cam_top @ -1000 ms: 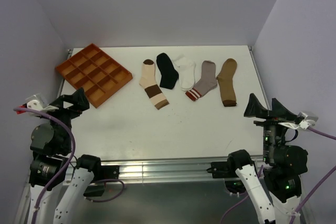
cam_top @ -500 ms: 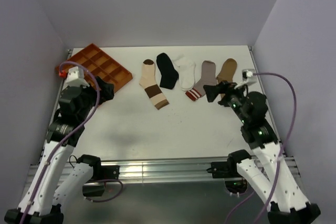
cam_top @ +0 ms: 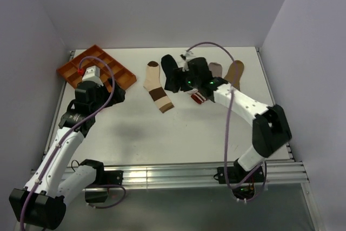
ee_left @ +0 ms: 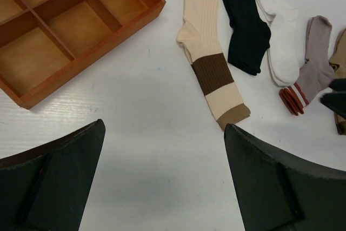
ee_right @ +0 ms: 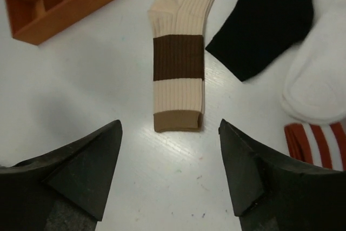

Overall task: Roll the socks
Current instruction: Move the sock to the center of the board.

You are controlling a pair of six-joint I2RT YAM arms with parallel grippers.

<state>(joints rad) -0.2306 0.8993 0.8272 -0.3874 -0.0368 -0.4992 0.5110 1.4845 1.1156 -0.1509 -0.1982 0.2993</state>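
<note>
My right claw [ee_right: 170, 133] hangs spread wide with nothing in it. Straight ahead, framed between its two fingers in the right wrist view, lies the cream sock with brown bands [ee_right: 178, 63]. The sock's long axis runs directly away from this claw, cuff end nearest and toe farthest, so a roll begun at the cuff would travel along the line I am already facing.

My left claw [ee_left: 165, 133] is likewise open and empty. It sits by the near corner of the orange compartment tray [ee_left: 97, 52], with the same sock ahead and off to its right, lying aslant to it. From above, the right claw is over the row of socks and the left is well apart from it, so I judge the right to be the nearer one.

I count five socks flat on the white table [cam_top: 162, 133], side by side: the cream one, then a black sock [ee_left: 243, 22], a white sock [ee_left: 282, 41], a grey sock [ee_left: 314, 66] with a red-striped cuff, and a tan sock [cam_top: 235, 74]. None is rolled yet. There is one tray and two claws.
</note>
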